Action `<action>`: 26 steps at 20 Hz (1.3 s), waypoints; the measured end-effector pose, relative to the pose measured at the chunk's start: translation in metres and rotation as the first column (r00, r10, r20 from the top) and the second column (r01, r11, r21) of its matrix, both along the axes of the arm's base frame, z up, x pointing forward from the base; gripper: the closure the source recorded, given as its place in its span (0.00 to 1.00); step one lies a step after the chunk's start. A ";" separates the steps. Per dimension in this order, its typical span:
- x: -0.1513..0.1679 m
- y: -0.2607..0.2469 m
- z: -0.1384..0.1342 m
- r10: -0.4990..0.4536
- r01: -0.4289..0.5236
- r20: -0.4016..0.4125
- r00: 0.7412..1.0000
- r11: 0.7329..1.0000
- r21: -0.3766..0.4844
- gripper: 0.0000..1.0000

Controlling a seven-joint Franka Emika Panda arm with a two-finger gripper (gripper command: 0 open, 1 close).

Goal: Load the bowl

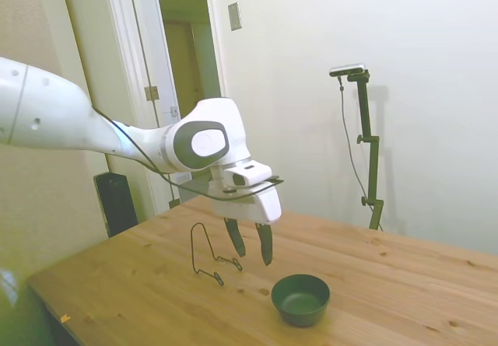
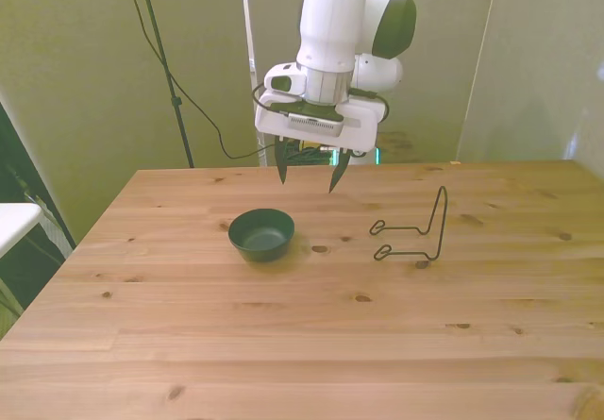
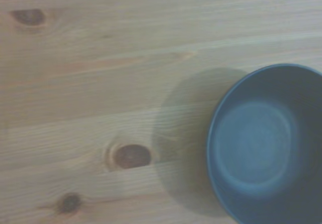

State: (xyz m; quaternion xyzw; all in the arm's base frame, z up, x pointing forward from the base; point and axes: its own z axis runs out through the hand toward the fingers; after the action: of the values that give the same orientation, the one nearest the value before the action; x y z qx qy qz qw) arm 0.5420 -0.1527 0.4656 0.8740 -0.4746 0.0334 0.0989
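Sitting upright on the wooden table [image 2: 189,344], the small round dark green bowl [image 2: 261,233] is seen below the spread fingers [image 2: 282,171] of the white gripper [image 2: 310,176], nothing held. A thin black wire rack [image 2: 415,234] is set beside them.

A room in a home or a small office is suggested, fitted out as a robot test space. Plain pale walls [image 1: 405,43] are seen, along with a white-framed doorway [image 1: 167,58] opening onto a dim passage, a brass hinge [image 1: 151,92] on the frame, and a wall switch plate [image 1: 234,16]. A knotty pine table [image 2: 283,344] is used as the workbench.
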 end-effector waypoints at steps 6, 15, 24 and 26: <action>0.011 -0.033 0.015 0.013 -0.013 0.017 1.000 1.000 -0.005 0.00; 0.044 -0.049 -0.051 0.068 -0.069 0.015 0.998 0.997 0.022 0.00; 0.038 -0.007 -0.086 0.049 -0.049 -0.008 0.999 0.999 0.019 0.00; 0.038 -0.011 -0.078 0.036 -0.036 0.004 0.999 0.999 0.015 0.00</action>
State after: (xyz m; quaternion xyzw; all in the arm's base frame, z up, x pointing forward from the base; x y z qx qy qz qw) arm 0.5805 -0.1640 0.3876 0.8830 -0.4593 0.0334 0.0909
